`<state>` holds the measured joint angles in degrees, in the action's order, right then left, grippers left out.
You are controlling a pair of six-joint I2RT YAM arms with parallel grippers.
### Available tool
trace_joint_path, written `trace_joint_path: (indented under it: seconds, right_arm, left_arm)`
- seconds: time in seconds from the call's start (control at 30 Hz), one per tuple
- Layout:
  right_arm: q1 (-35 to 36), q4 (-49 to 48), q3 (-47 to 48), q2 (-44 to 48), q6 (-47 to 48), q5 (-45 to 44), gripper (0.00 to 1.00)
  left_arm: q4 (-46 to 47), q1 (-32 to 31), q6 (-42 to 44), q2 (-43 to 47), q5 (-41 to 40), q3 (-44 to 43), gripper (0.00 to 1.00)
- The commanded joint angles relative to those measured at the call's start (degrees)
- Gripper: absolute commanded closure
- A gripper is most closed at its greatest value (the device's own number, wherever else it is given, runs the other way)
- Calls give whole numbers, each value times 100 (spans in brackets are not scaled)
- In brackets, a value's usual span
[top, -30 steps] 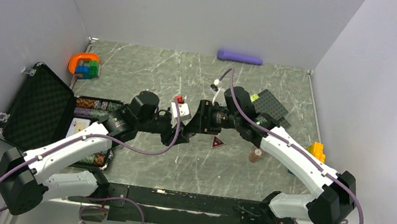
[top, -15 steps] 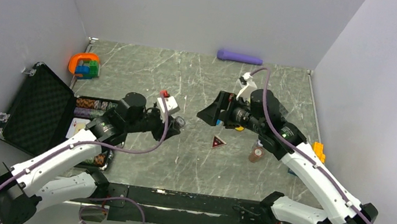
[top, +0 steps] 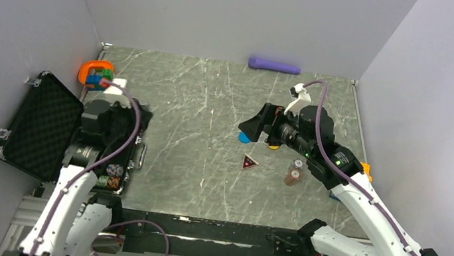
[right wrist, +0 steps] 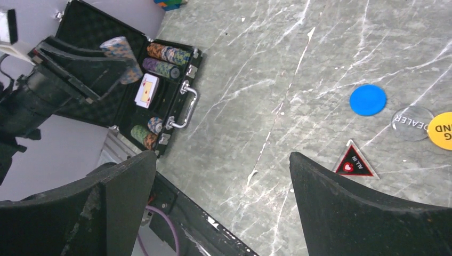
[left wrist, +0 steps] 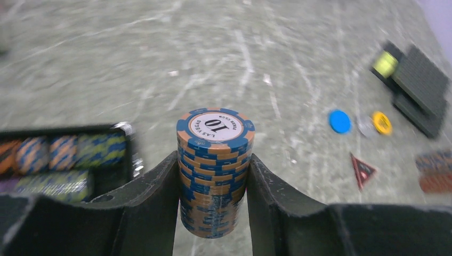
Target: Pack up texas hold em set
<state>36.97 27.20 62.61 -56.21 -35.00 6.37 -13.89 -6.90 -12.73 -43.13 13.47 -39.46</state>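
Chips held over the case
The left gripper (left wrist: 213,176) clamps a blue-and-orange chip stack (left wrist: 215,154) above the open case (top: 43,126); the right gripper (right wrist: 221,160) hangs wide open near the blue disc (right wrist: 368,100).

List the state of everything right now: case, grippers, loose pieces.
case: open, partly filled.
left gripper: shut on chip stack.
chip stack: upright, clamped.
right gripper: open, empty.
blue disc: flat, outside case.
yellow disc: flat, outside case.
red triangle: flat, outside case.
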Motion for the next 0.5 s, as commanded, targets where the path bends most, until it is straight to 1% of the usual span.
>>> trace_joint_path:
  seconds: [0.0, 0.1, 0.2, 0.4, 0.47]
  right_arm:
    - [-57, -6, 126, -23, 154, -20, 0]
    - [-69, -134, 49, -43, 101, 130, 0]
    - [-67, -193, 15, -88, 48, 237, 0]
    - [-67, -49, -4, -211, -199, 238, 0]
    - [-66, -44, -42, -211, -290, 221, 0]
  left_arm:
    - [-306, 1025, -1100, 549, -900, 174, 100]
    - [-720, 1962, -1582, 504, -1007, 218, 100]
    - [-830, 2884, -1892, 390, -869, 237, 100]
    - [-1120, 4043, -2440, 139, -1047, 403, 100]
    - [-1178, 4264, -2541, 155, -1081, 508, 100]
